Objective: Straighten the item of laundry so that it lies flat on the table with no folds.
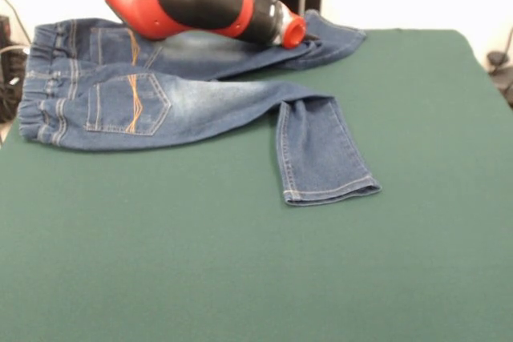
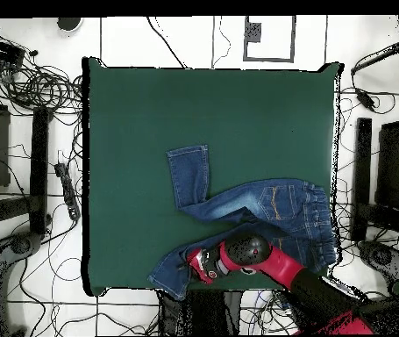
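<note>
The item of laundry (image 1: 200, 98) is a small pair of blue jeans at the far left of the green table (image 1: 240, 278). Its waistband points left and the orange-stitched back pockets face up. The nearer leg is folded at the knee, so its lower part (image 1: 321, 158) turns toward the front edge. The other leg runs straight along the far edge. My red and black arm (image 1: 200, 2) reaches low over that far leg. From above, the jeans (image 2: 264, 200) lie near the table's (image 2: 150, 132) bottom edge, and my gripper (image 2: 197, 263) is over the straight leg close to its hem.
The straight leg's hem (image 2: 169, 279) lies right at the table's edge. Tangled cables (image 2: 36, 88) and dark stands (image 2: 10, 211) lie on the tiled floor around the table.
</note>
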Robot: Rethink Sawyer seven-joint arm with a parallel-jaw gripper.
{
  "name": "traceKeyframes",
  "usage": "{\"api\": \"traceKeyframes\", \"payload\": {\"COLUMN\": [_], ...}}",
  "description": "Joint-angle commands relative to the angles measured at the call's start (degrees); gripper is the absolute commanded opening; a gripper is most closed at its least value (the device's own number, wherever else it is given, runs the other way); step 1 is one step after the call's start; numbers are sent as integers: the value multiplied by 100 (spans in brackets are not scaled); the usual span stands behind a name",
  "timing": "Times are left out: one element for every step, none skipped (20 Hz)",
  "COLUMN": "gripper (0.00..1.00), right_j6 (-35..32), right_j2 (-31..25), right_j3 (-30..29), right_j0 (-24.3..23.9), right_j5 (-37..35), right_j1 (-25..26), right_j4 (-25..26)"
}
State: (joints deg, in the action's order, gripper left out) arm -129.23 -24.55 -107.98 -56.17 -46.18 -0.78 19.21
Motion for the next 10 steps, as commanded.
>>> {"api": "traceKeyframes", "payload": {"gripper": [100,100,100,100,100,100,100,100,100,100], "right_j6": [119,38,22,-8,-1,5,4,7,10,-110], "right_j2": [-725,-754,-782,-821,-880,-938,-990,-1035,-1079,-1100], "right_j3": [653,598,593,576,577,578,521,524,527,521], "right_j0": [536,580,585,615,625,636,625,638,650,707], "right_j5": [400,373,284,231,224,218,274,424,574,1051], "right_j1": [391,260,173,77,45,13,-62,-95,-128,-203], "right_j4": [-481,-524,-582,-630,-676,-721,-727,-695,-663,-537]}}
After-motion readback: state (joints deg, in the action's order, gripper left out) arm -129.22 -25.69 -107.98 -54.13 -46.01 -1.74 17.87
